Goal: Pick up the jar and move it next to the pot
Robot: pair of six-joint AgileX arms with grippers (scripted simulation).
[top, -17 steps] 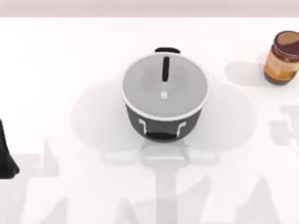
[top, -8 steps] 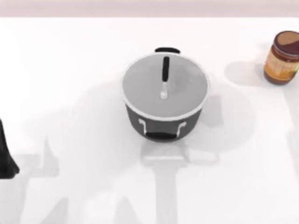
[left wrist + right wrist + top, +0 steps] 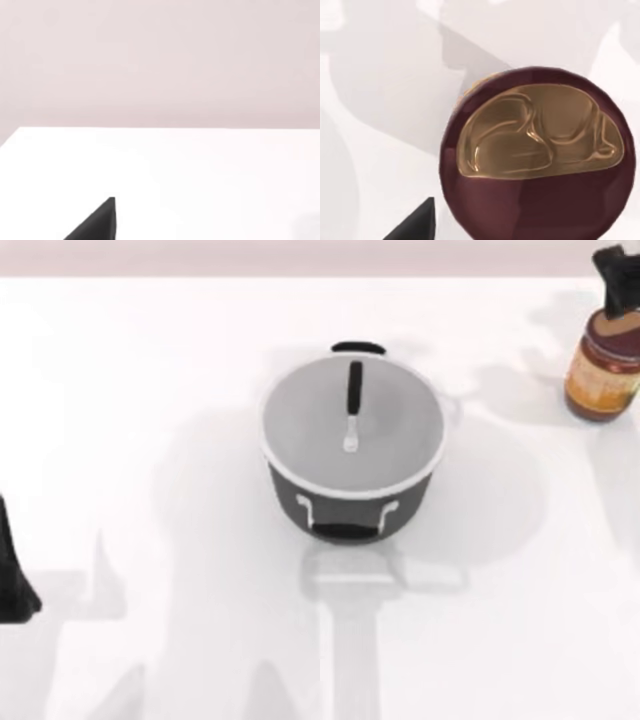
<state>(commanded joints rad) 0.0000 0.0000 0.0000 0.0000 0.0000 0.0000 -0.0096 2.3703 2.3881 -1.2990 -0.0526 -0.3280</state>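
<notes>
The pot [image 3: 352, 445] is dark grey with a white-rimmed grey lid and a black bar handle, and it stands mid-table. Far off at the table's right edge stands the jar [image 3: 604, 365], upright, amber with a dark brown lid. My right gripper [image 3: 620, 270] hangs above the jar, just behind its lid, and is apart from it. In the right wrist view the jar's lid [image 3: 540, 160] fills the frame from above, and one dark fingertip [image 3: 422, 222] shows beside it with nothing held. My left arm [image 3: 12, 575] is parked at the left edge, with one fingertip [image 3: 102, 222] over bare table.
The white table [image 3: 150, 390] carries only the pot and the jar. Grey shadows of the arms fall across it in front of the pot and around the jar. The table's far edge [image 3: 300, 278] runs along the back.
My right gripper has come into view at the back right, above the jar. Arm shadows have shifted toward the jar. The jar, the pot and my left arm have not moved.
</notes>
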